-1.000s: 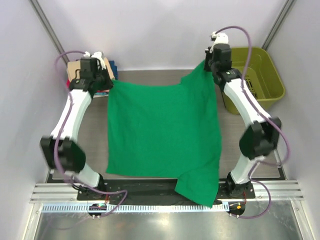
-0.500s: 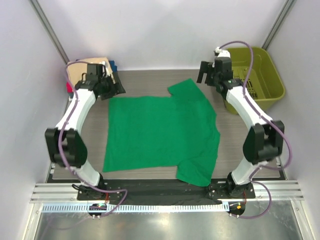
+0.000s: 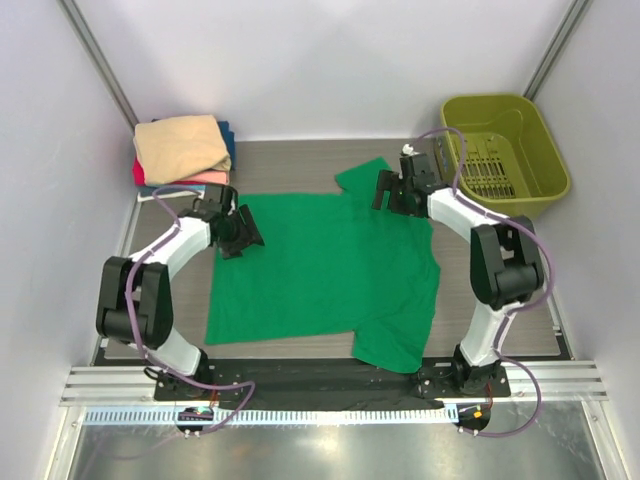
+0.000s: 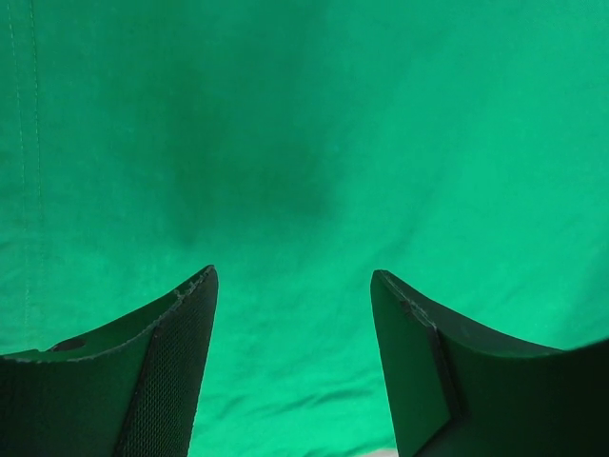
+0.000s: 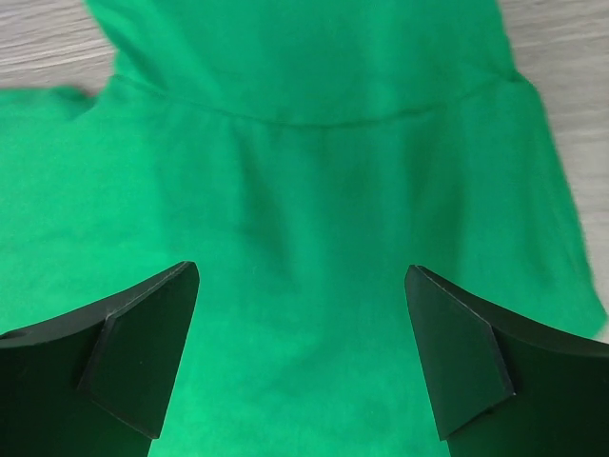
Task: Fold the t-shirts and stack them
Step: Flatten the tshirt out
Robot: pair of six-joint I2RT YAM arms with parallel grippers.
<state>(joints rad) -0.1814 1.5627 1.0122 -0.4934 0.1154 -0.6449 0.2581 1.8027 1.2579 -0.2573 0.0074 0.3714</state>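
Green t-shirt (image 3: 320,265) is lying spread flat in the middle of the frame on the wooden table (image 3: 290,160), one sleeve poking toward top centre and the other lapping over the table edge at lower centre-right. It is sitting in the same spot as half a second ago; a second ago it was hanging stretched between both grippers at its upper corners. Left gripper (image 3: 243,232) is now hovering over the shirt's upper left corner, having come down and inward from the upper left of the frame. In its wrist view the fingers are standing apart with nothing between them (image 4: 293,286), only green cloth (image 4: 304,143) filling the picture behind. Right gripper (image 3: 385,190) has likewise dropped from the upper right to sit over the upper sleeve and shoulder area. Its wrist view is showing fingers spread wide and empty (image 5: 301,276) above the sleeve seam (image 5: 324,171), with bare table at the top corners (image 5: 48,38). With the left arm moved off, the stack of folded shirts (image 3: 185,160) at upper left is now in plain sight: tan one (image 3: 180,145) on top, pink (image 3: 195,180), red (image 3: 137,172) and blue (image 3: 228,135) edges peeking out below. Olive bin (image 3: 505,150) at upper right is also less covered by the right arm.
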